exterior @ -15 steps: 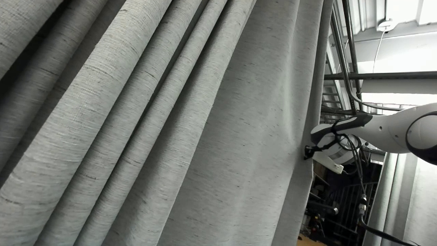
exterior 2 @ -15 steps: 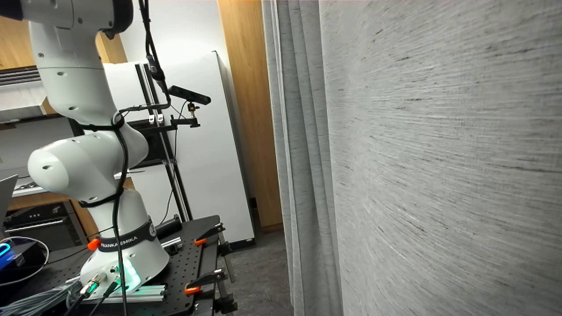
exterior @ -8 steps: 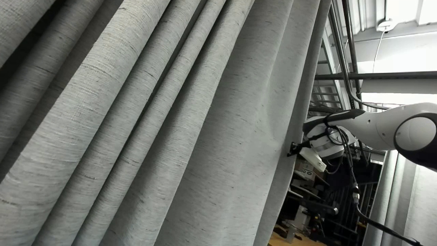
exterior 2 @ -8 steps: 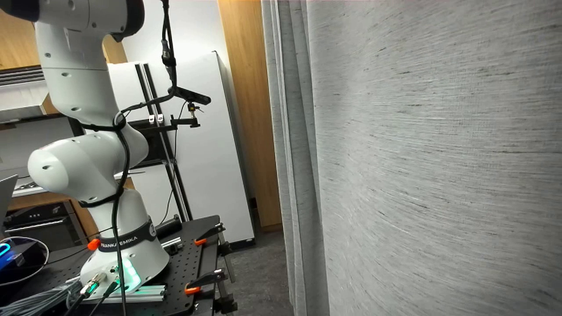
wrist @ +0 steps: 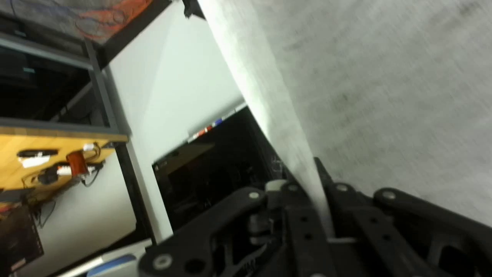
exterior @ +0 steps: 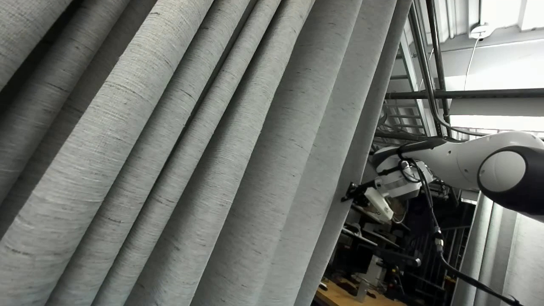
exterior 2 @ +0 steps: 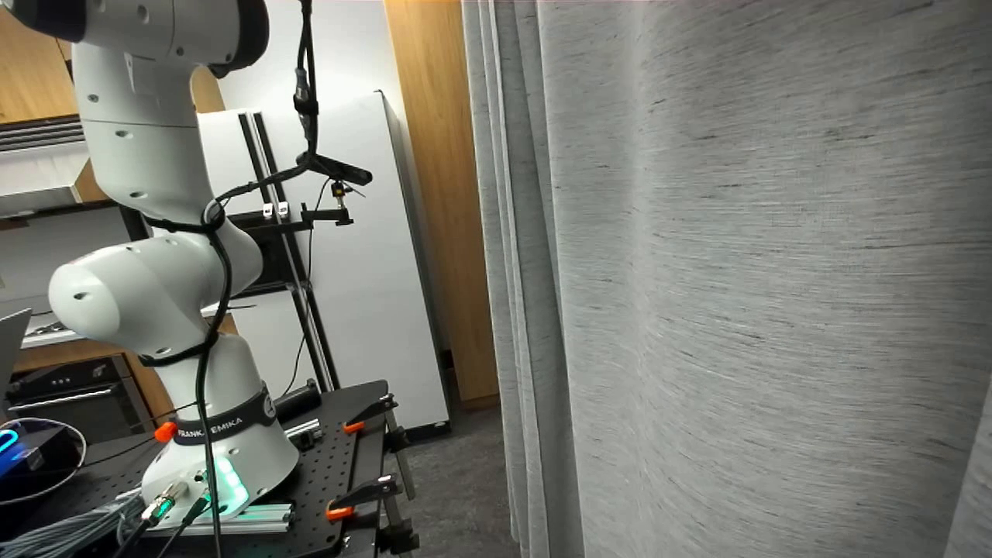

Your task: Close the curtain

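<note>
The light-grey curtain [exterior: 255, 178] hangs in long deep pleats across most of an exterior view. It also fills the right side of an exterior view [exterior 2: 759, 271], where the gripper is out of view. My black gripper [exterior: 349, 193] is at the curtain's free edge. In the wrist view, a narrow strip of the curtain [wrist: 384, 96] runs down between the two fingers of the gripper [wrist: 322, 173], which are closed on it. The fabric spreads to the right of the fingers. The fingertips are partly hidden by the cloth.
A desk [exterior: 340, 295] with equipment shows beyond the curtain edge. More grey fabric [exterior: 525, 259] hangs behind the arm. Metal bars [exterior: 480, 94] run overhead. The robot base stands on a black table [exterior 2: 318, 465]. A white fridge [exterior 2: 364, 271] stands behind. A cable [exterior: 463, 274] hangs from the arm.
The gripper has moved left in an exterior view, drawing the curtain edge with it. The pleats near the edge have deepened, and more of the desk shows. The arm's upper links have shifted.
</note>
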Controlling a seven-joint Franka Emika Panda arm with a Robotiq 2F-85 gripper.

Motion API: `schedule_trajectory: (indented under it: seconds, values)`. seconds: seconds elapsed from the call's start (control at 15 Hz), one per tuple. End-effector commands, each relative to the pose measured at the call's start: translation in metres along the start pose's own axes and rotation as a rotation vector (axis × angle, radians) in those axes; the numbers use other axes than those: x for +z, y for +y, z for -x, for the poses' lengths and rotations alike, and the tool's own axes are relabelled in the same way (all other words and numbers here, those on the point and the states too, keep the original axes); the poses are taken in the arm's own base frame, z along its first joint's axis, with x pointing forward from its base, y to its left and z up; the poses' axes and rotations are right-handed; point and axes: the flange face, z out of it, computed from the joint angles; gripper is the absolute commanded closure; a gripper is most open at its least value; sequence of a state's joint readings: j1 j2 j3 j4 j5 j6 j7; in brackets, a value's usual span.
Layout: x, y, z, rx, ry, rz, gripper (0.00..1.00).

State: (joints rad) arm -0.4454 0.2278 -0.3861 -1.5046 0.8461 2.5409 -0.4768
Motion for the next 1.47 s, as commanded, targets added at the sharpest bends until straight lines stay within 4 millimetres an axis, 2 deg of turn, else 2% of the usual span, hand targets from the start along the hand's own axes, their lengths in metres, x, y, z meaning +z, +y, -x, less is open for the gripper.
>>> schedule_trajectory:
  seconds: [0.0, 0.27, 0.4, 0.53, 0.67, 0.8, 1.07, 1.27, 1.4]
  values:
    - [0.069, 0.054, 0.054, 0.015, -0.208, 0.039, 0.59]
    - [0.150, 0.119, 0.131, -0.006, -0.432, 0.153, 0.28]
    - [0.192, 0.144, 0.169, -0.040, -0.488, 0.202, 0.12]
    - [0.216, 0.153, 0.193, -0.067, -0.539, 0.234, 0.01]
    - [0.235, 0.156, 0.211, -0.094, -0.580, 0.258, 0.00]
    - [0.246, 0.154, 0.219, -0.120, -0.607, 0.273, 0.00]
    - [0.254, 0.144, 0.217, -0.162, -0.617, 0.299, 0.00]
    - [0.247, 0.130, 0.211, -0.175, -0.609, 0.297, 0.00]
    - [0.233, 0.120, 0.207, -0.185, -0.596, 0.273, 0.00]
